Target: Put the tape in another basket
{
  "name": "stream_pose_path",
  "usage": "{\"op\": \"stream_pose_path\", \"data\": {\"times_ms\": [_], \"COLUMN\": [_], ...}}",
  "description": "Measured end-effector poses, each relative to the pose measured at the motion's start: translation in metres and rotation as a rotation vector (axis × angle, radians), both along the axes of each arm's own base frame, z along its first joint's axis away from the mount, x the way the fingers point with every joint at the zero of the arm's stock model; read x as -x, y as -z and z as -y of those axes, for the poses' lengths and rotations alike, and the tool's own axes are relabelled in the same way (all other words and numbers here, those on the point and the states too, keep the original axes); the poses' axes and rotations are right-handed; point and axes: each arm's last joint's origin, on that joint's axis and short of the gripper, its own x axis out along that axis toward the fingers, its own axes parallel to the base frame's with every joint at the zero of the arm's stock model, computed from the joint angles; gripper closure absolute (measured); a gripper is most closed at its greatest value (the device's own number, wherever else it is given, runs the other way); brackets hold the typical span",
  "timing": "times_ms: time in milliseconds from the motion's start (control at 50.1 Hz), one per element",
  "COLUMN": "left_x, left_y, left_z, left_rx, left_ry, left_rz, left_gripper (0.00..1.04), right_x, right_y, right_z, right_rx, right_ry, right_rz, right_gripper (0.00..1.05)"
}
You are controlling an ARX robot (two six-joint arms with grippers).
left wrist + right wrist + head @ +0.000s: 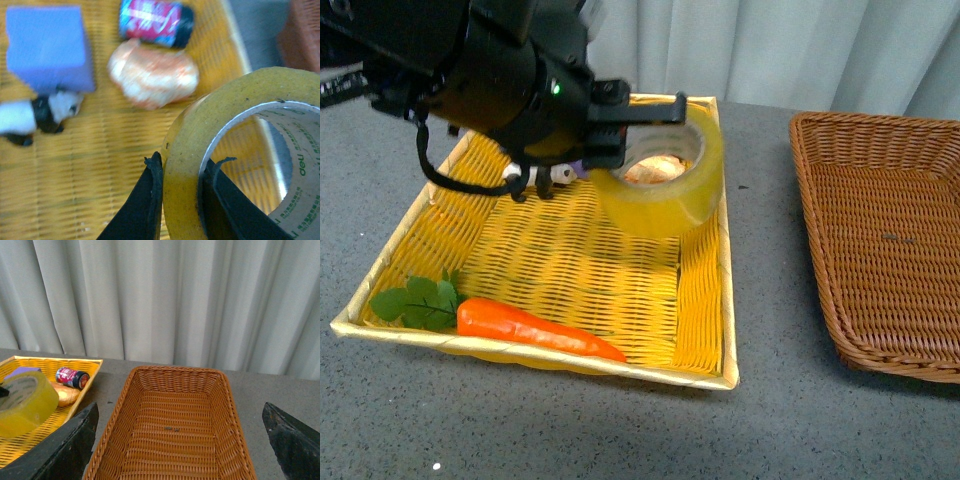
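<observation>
My left gripper is shut on the wall of the yellow tape roll and holds it lifted above the far right part of the yellow woven basket. In the left wrist view one finger is outside and one inside the roll, whose white core has green print. The brown wicker basket stands to the right on the grey table, with nothing in it. In the right wrist view my right gripper is open, its fingers wide apart above the brown basket; the tape shows at the left.
The yellow basket holds an orange carrot with green leaves at the front. At the back lie a purple block, a red and blue can, a pale bread-like piece and a small panda figure. A pale curtain hangs behind.
</observation>
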Motion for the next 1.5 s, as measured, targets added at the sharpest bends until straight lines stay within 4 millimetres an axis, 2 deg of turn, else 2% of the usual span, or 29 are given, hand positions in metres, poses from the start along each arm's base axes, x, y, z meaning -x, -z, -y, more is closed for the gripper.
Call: {"op": "stream_pose_path", "data": {"times_ms": [100,220,399,499,619,1378,1498], "left_x": [0.002,0.006,0.005,0.006,0.009,0.007,0.006], "left_y": [-0.025,-0.038,-0.043,-0.037,-0.034,-0.041,-0.041], "left_z": [0.019,0.042,0.073,0.091,0.103,0.106,0.106], "left_rx": [-0.037,-0.085,-0.137,-0.164,-0.166,-0.152,-0.153], "left_ry": [0.199,0.385,0.547,0.620,0.659,0.650,0.649], "left_rz": [0.103,0.161,0.227,0.225,0.224,0.267,0.267], "left_gripper": [0.88,0.88,0.88,0.88,0.88,0.88,0.88], "right_x": [0.000,0.000,0.000,0.000,0.000,0.000,-0.010], "right_y": [0.000,0.000,0.000,0.000,0.000,0.000,-0.005], "right_z": [0.000,0.000,0.000,0.000,0.000,0.000,0.004], "right_rx": [0.000,0.000,0.000,0.000,0.000,0.000,0.192], "right_ry": [0.000,0.000,0.000,0.000,0.000,0.001,0.296], "right_rz": [0.000,0.000,0.000,0.000,0.000,-0.001,-0.240], "right_gripper": [0.09,0.09,0.09,0.09,0.09,0.09,0.09]}}
